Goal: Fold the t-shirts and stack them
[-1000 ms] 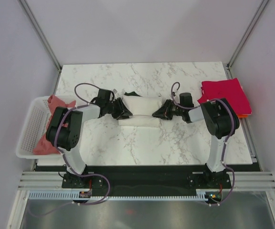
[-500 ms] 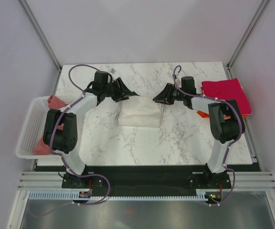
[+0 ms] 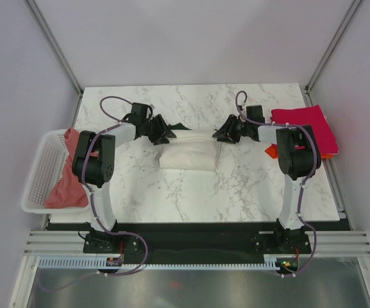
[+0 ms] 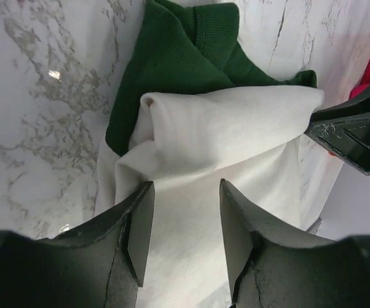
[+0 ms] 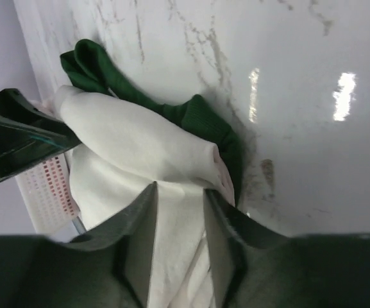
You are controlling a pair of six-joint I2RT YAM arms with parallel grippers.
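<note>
White lattice basket [image 3: 36, 176] at the bench's [image 3: 236, 186] left edge holds a salmon-pink tee [image 3: 66, 192]. Cream tee [image 3: 188, 154] lies folded mid-bench, green sleeves bunched at its far edge. Both arms reach low and inward. Left gripper [image 3: 165, 131] and right gripper [image 3: 221, 133] sit at the tee's far corners, fingers apart and straddling cream cloth. Magenta tee [image 3: 303, 125] lies far right, over an orange tee [image 3: 271, 151].

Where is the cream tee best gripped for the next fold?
Probably the rolled far edge of the cream tee, pinched at its two ends, coming in from either side. That edge stands up thick off the table, while the rest lies flat.
</note>
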